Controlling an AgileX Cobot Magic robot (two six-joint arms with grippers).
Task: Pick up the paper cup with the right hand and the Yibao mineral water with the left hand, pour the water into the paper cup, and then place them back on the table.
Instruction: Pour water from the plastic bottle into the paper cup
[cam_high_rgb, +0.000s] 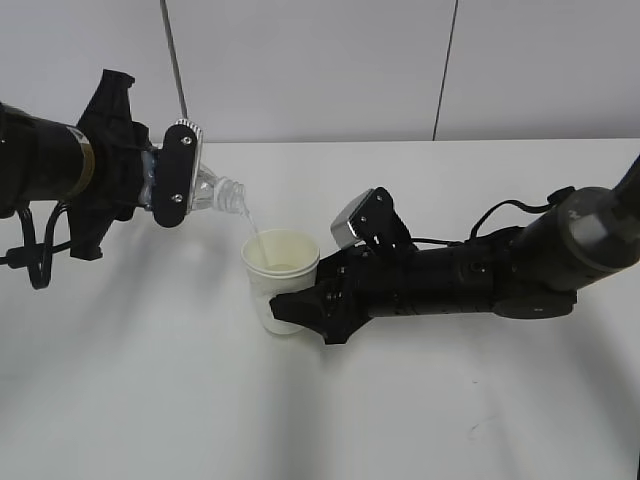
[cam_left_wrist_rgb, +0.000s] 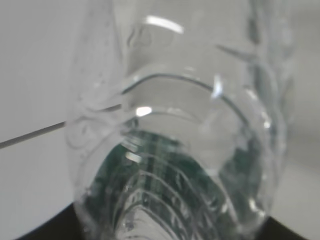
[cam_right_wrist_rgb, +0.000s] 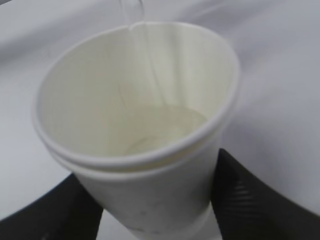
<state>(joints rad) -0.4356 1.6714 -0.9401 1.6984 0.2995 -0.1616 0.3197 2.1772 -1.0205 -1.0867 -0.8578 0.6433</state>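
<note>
The left hand (cam_high_rgb: 172, 175) has its fingers part-way closed around the Yibao mineral water (cam_high_rgb: 218, 195), pinching the bottle by its body so that only the clear shoulder and ridged neck stick out past the silver-and-black plate. The bottle is tipped neck-down toward the right, above the desk (cam_high_rgb: 140, 400), and a thin stream of water (cam_high_rgb: 254, 228) falls from its mouth into the paper cup (cam_high_rgb: 279, 281).

The right hand (cam_high_rgb: 300, 312) reaches in from the right, low over the desk, its fingers spread fairly wide and clasped on the lower part of the cup from both sides. The cup stands upright, just below and to the right of the bottle's mouth; whether its base touches the desk cannot be told.

The exterior view alone shows both arms together and the gap between bottle mouth and cup rim. The left wrist view shows the bottle (cam_left_wrist_rgb: 180, 150) from very close: clear ribbed plastic with a dark green tint low down, and dark finger edges at the bottom corners. The right wrist view looks into the cup (cam_right_wrist_rgb: 135, 125), showing a shallow pool of water on its cream bottom, the stream (cam_right_wrist_rgb: 132, 15) entering past the far rim, and a black finger (cam_right_wrist_rgb: 250, 200) pressed against each side of the cup wall.
</note>
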